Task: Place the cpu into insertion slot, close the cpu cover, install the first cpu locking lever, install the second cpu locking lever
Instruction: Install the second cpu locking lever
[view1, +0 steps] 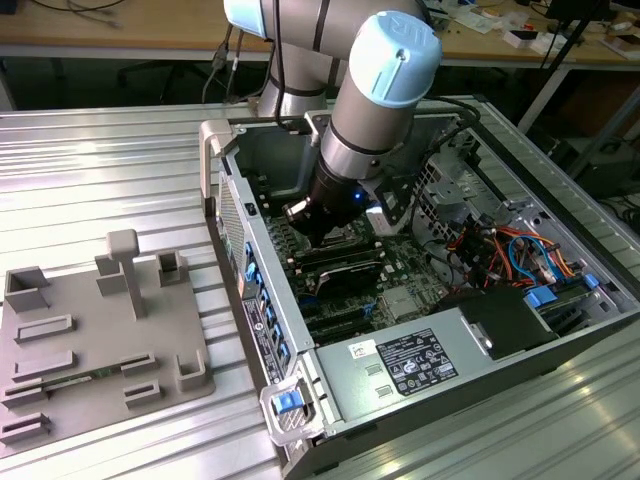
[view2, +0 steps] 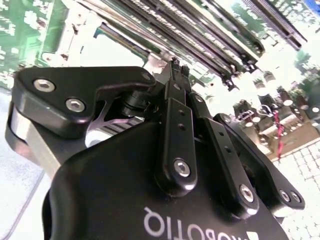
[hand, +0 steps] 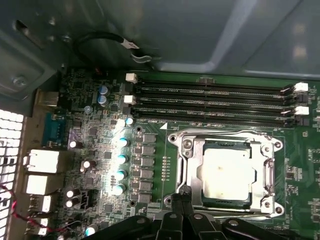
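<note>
Hovering closed pincer (hand: 181, 200) beside cpu cover (hand: 226, 142)

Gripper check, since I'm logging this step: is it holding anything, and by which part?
Nothing shows between the shut jaws of the gripper. The cpu lies in its socket under the cpu cover.

- CPU (hand: 226, 172): small square chip, pale silvery-grey top; lay flat, seated in the motherboard socket below the memory slots.
- CPU cover (hand: 186, 170): thin silvery metal frame plate with square opening; lay closed flat over the socket, framing the chip's edges.
</note>
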